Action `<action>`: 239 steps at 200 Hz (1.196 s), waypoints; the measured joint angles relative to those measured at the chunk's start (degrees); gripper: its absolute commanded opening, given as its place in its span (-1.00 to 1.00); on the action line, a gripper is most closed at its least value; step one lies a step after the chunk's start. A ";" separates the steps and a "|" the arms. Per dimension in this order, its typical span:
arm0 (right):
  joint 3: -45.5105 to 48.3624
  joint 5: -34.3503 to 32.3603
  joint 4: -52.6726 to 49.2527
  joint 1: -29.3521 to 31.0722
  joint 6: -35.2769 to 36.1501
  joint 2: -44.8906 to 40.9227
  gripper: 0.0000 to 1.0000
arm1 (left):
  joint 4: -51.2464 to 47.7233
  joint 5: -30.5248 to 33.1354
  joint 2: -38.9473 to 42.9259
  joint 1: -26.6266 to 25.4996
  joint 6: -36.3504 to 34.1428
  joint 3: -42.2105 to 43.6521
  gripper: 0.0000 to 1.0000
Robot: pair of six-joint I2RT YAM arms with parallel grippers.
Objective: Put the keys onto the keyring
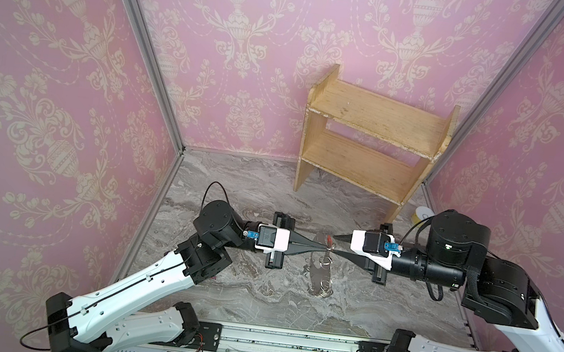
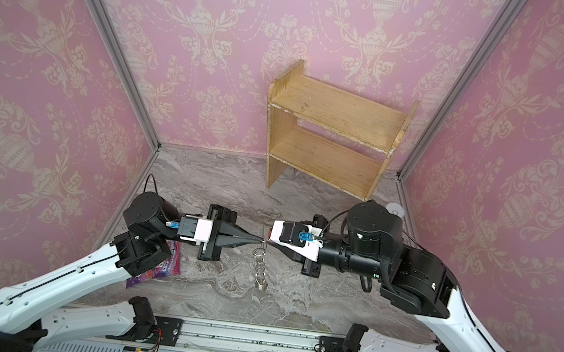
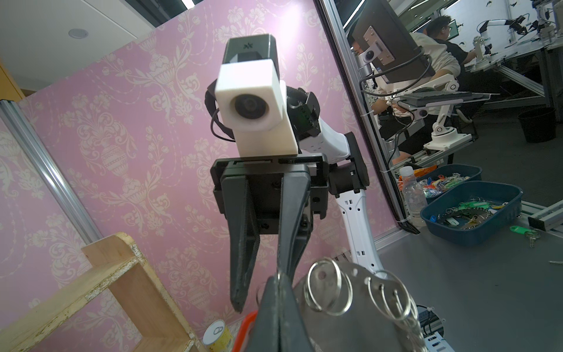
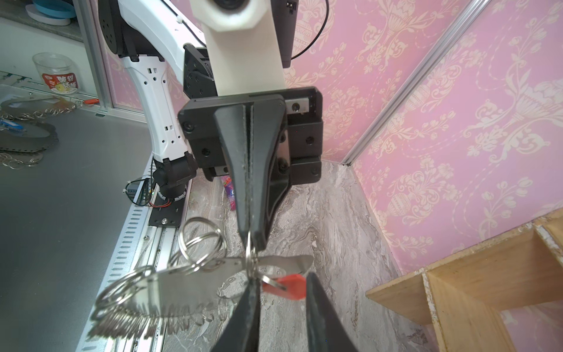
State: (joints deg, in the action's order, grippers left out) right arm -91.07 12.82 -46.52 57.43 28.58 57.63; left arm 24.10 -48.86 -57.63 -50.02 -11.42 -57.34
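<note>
The keyring (image 1: 319,274) is a flat silvery-grey crescent plate (image 4: 182,282) edged with split rings (image 3: 329,286), hanging in the air between both arms. My left gripper (image 1: 325,250) (image 3: 278,275) is shut on one split ring at the plate's upper end. Facing it tip to tip, my right gripper (image 1: 332,244) (image 4: 281,279) has its jaws a little apart, closing on the red-orange tag of the keys (image 4: 288,285) (image 1: 329,240). The tag's small ring lies against the split ring that my left gripper pinches. The silver key itself is hidden.
A wooden two-level shelf (image 1: 369,140) stands at the back right on the marble tabletop (image 1: 257,305). A yellow can (image 1: 420,214) sits beside its foot, behind the right arm. A purple snack packet (image 2: 159,268) lies under the left arm. Pink walls close three sides.
</note>
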 measured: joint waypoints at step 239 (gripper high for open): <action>4.48 3.87 5.25 0.37 -2.60 -3.87 -1.00 | 4.52 0.09 0.07 -0.07 0.28 0.57 -1.00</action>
State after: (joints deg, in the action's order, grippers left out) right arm -86.59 16.69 -41.28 57.80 25.98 53.76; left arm 28.62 -48.77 -57.56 -50.09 -11.14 -56.77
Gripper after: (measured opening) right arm 0.041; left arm 0.051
